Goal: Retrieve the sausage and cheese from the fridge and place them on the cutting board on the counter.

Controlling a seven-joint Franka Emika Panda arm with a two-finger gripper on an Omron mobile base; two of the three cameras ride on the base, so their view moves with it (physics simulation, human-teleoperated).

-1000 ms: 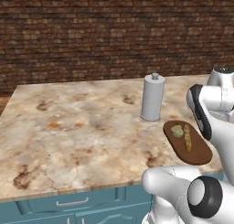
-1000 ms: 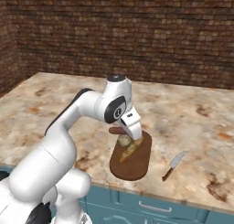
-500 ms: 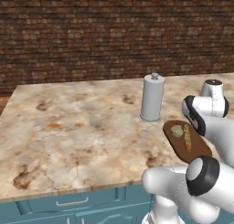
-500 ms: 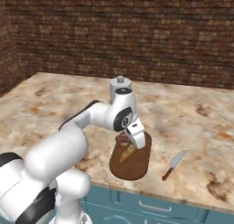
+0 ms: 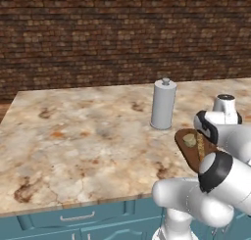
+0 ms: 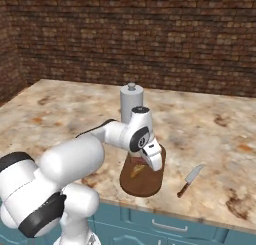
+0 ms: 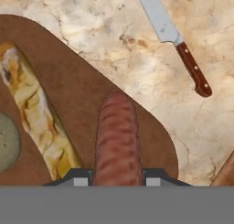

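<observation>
Low over the cutting board, my gripper has the sausage clamped between its two finger tips, the dark red-brown rod running from the bottom centre of the hand view up toward mid-frame. I cannot tell whether the sausage touches the wood beneath it. To its left on the board lies a long tan bread stick, slanting from the upper left down toward my fingers, and at the left edge sits the cheese, a dull greenish-tan round partly cut off by the frame. At the upper right, off the board on the marbled counter, a knife lies with its blade toward the top and its brown handle toward the right.

From the right base view, my gripper hangs over the far end of the brown oval board at lower centre, with the knife just to its right and a grey canister standing behind my arm. From the left base view, the board sits at the right, the cheese and bread stick on it, the canister upright above and to its left.
</observation>
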